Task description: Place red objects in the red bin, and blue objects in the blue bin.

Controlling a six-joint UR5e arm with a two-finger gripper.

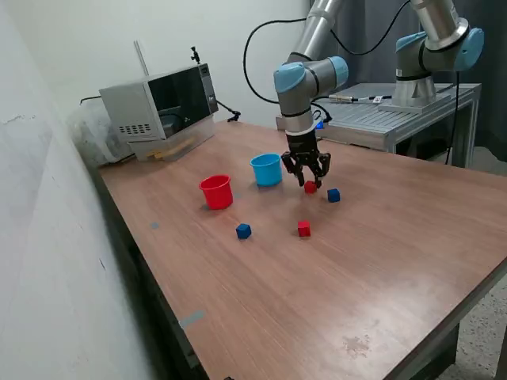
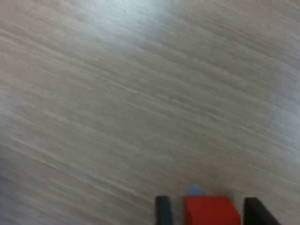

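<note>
My gripper (image 1: 310, 180) is low over the table, closing, with its fingers straddling a small red cube (image 1: 310, 188). In the wrist view that red cube (image 2: 212, 210) sits between the two dark fingertips (image 2: 163, 211), and a narrow gap shows on each side. A dark-blue cube (image 1: 333, 195) lies just to the exterior view's right of the gripper. A second red cube (image 1: 304, 229) and a second blue cube (image 1: 243, 230) lie nearer the front. The red bin (image 1: 216, 191) and the blue bin (image 1: 267, 169) stand upright to the exterior view's left of the gripper.
A microwave (image 1: 162, 103) stands at the table's back corner on the exterior view's left. My own arm's base (image 1: 416, 79) is mounted on a grey bench behind the table. A small light-blue patch (image 2: 195, 190) shows just beyond the red cube in the wrist view.
</note>
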